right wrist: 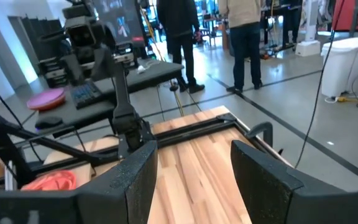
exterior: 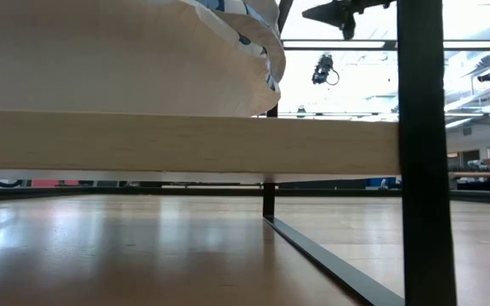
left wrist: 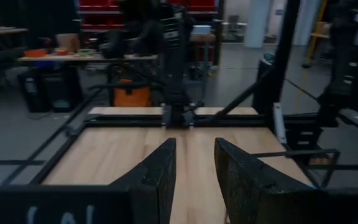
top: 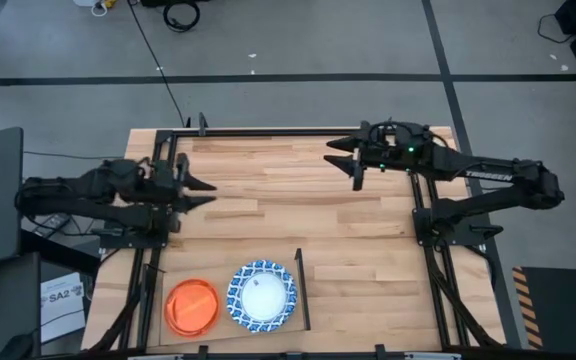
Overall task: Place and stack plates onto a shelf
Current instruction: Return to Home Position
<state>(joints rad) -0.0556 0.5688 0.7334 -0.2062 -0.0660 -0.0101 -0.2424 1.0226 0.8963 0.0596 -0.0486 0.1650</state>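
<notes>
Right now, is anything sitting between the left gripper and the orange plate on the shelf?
Nothing visible: only bare tabletop lies between the left gripper and the orange plate on the shelf.

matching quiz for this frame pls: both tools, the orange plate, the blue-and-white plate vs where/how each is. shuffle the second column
Column one:
1. left tool
2. right tool
3. orange plate
4. blue-and-white plate

Column two:
A. on the shelf, next to its black bar
B. open, over the tabletop on the right arm's side
C. on the shelf, at the end away from the bar
D. open, over the tabletop on the left arm's side

Pairs: 1-D, 2-B, 3-C, 4-A
</notes>
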